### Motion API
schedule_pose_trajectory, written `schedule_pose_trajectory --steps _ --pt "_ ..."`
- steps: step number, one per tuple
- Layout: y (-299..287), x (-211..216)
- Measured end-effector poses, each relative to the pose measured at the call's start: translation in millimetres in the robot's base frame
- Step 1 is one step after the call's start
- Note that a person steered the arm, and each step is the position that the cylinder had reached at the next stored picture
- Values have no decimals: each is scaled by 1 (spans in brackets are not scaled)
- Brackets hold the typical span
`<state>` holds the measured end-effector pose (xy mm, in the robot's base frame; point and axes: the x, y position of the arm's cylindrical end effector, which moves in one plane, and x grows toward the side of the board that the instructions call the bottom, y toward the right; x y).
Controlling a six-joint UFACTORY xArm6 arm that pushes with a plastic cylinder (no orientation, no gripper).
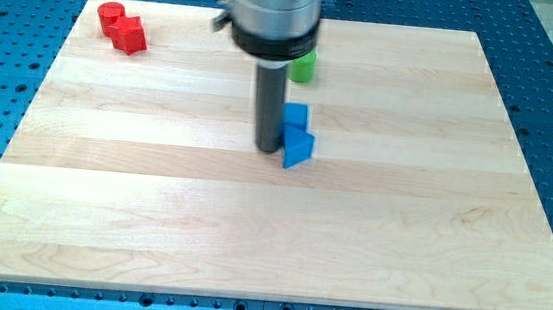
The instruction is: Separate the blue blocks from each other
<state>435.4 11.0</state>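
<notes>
Near the board's middle, two blue blocks [296, 135] sit touching; my tip [269, 150] rests against their left side, no pincer fitted. They look light, rigid, slippery; push at the seam between them

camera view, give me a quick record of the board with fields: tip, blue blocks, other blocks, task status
tip: my tip sits at the left side of the blue pair, touching or nearly so
blue blocks: blue cube and blue wedge-like block, touching, near the board's middle
other blocks: green block above the blue pair, partly hidden by the arm; two red blocks together at the top left
board: wooden board
task status: blue blocks not yet separated
</notes>
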Motion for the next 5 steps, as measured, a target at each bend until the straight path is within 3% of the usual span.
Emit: schedule_pose_trajectory --steps 1,2,3,4,5 --pt "76 -44" --pt "161 -129" --pt "161 -78" --pt "68 -92" --pt "60 -154"
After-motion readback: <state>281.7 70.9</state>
